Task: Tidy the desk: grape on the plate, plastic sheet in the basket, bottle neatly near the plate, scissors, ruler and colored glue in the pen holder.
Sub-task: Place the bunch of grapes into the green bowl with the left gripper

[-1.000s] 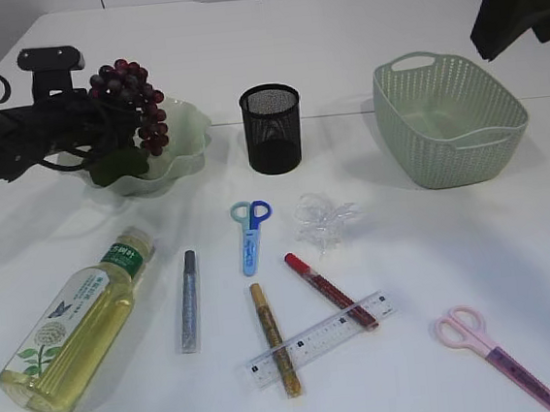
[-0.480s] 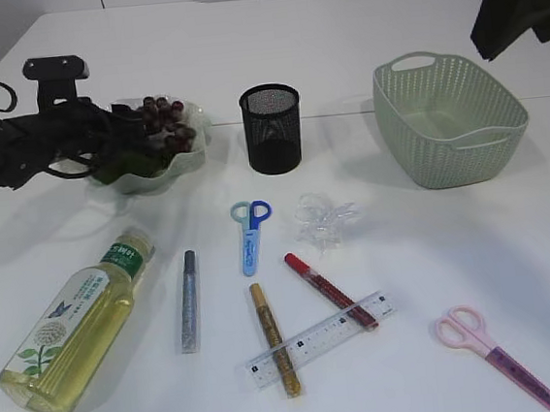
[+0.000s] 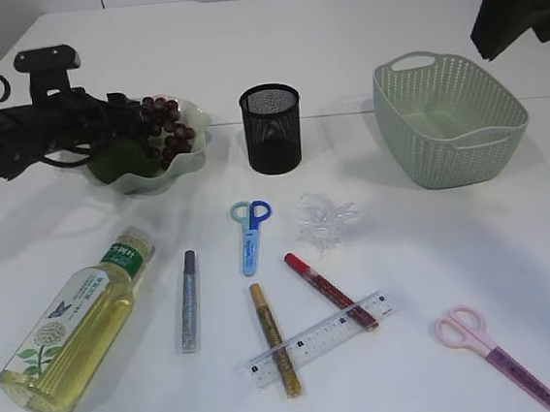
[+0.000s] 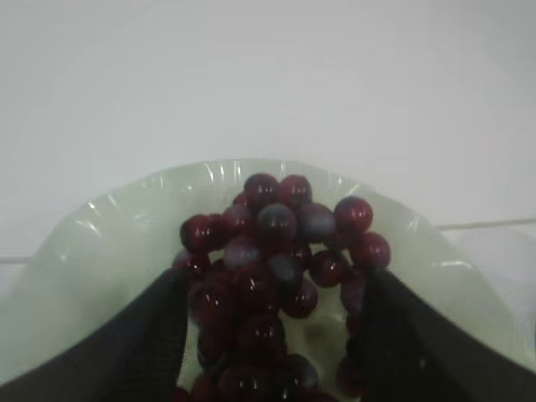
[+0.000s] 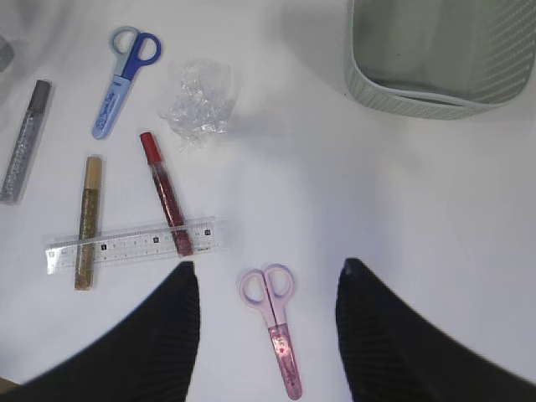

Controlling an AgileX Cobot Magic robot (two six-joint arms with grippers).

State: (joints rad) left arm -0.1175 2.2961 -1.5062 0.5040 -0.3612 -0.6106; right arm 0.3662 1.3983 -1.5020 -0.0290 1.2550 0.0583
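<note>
Nearest lay one bottle (image 3: pixel 77 327), one ruler (image 3: pixel 320 340), three glue sticks (image 3: pixel 189 300) and two scissors (image 3: pixel 251 232), with one plastic sheet (image 3: pixel 324 221) beyond. Farther back stood one pen holder (image 3: pixel 271 127) and one basket (image 3: pixel 449 119). The grapes (image 3: pixel 167 129), hanging above a second earlier, now rested on the plate (image 3: pixel 146 178); the left gripper (image 4: pixel 268 335) had spread around them, so that step looked finished. The right gripper (image 5: pixel 264 289) hovered spread, empty.
</note>
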